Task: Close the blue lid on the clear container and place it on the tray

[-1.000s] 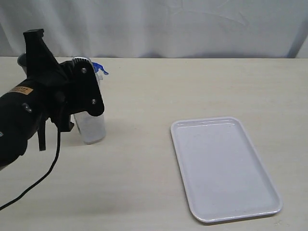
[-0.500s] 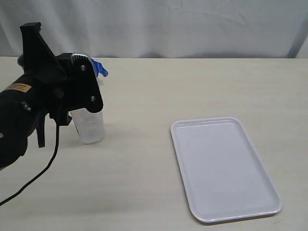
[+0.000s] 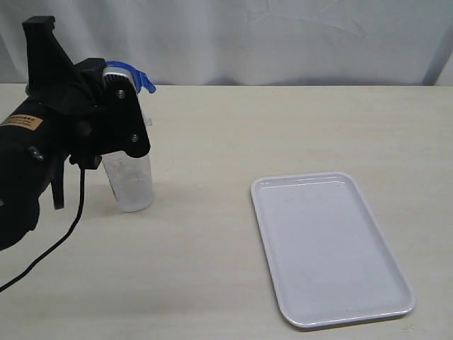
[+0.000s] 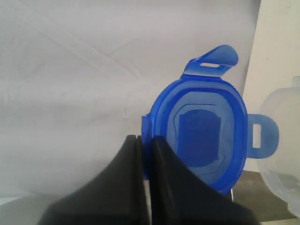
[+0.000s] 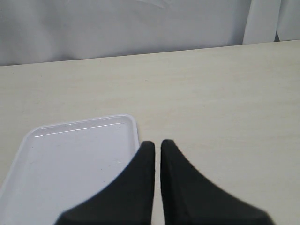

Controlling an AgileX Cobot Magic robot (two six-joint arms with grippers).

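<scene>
Left wrist view: your left tool (image 4: 144, 138) pinches the blue lid (image 4: 201, 131) beside the clear container (image 4: 281, 140); your right tool (image 5: 157, 143) is closed.

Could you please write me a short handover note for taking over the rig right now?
Left gripper: shut on the lid, which it holds on edge beside the container rim.
Right gripper: shut, empty, near the tray edge.
The container stands upright on the table, left of the tray, not closed. The tray is empty.
Done: lid in grip.
Left: seat and snap the lid, then set the container on the tray.
</scene>
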